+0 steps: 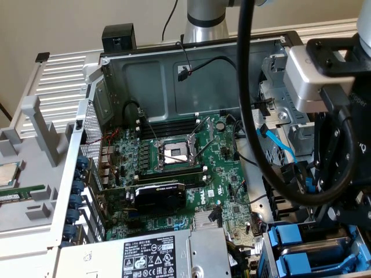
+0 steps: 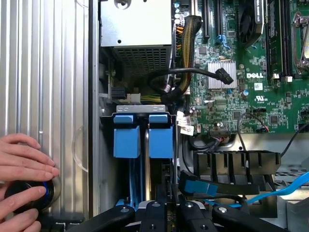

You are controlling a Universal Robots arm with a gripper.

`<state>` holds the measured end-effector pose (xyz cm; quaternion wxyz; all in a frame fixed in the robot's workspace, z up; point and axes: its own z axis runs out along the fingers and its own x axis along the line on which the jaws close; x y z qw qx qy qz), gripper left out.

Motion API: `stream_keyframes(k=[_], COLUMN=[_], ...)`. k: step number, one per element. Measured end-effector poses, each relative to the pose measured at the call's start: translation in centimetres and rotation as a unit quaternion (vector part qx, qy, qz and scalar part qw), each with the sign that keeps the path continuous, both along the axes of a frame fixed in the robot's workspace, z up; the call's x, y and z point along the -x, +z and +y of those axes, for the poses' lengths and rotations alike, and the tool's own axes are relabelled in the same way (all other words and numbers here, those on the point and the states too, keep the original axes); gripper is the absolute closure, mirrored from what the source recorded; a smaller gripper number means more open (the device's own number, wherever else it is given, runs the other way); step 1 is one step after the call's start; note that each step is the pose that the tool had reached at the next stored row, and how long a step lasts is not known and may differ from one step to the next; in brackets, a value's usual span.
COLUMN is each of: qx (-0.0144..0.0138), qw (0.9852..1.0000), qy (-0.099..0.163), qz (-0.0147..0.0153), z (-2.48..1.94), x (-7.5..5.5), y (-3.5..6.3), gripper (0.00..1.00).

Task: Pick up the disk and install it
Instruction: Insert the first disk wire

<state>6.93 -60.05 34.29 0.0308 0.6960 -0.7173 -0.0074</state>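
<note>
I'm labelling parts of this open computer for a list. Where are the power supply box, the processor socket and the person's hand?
power supply box (image 1: 153, 255): exterior view, on its printed label.
processor socket (image 1: 174, 152): exterior view, on its centre.
person's hand (image 2: 23, 165): wrist view, on the fingers.

single arm (image 1: 206, 20): the silver base column stands upright behind the rear wall of the open computer case (image 1: 174, 81). the wrist (image 1: 365, 29) hangs above the case's corner at the exterior view's right, with the tool pointing straight down. the gripper (image 2: 170, 195) sits low inside that corner, its black linkages (image 2: 154, 215) folded inward and nearly meeting; whether they pinch anything cannot be told. a person's hand (image 2: 21, 179) lies just outside the case wall, fingers (image 2: 29, 162) curled, well apart from the gripper.
</note>
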Motion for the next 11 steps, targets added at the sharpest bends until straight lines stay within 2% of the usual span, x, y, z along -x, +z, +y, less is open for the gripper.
stream_keyframes(k=[11], qx=[-0.0001], qw=[1.0], qy=[-0.008], qz=[0.0], z=[0.13], x=[-0.01], y=[-0.06], gripper=[0.83])
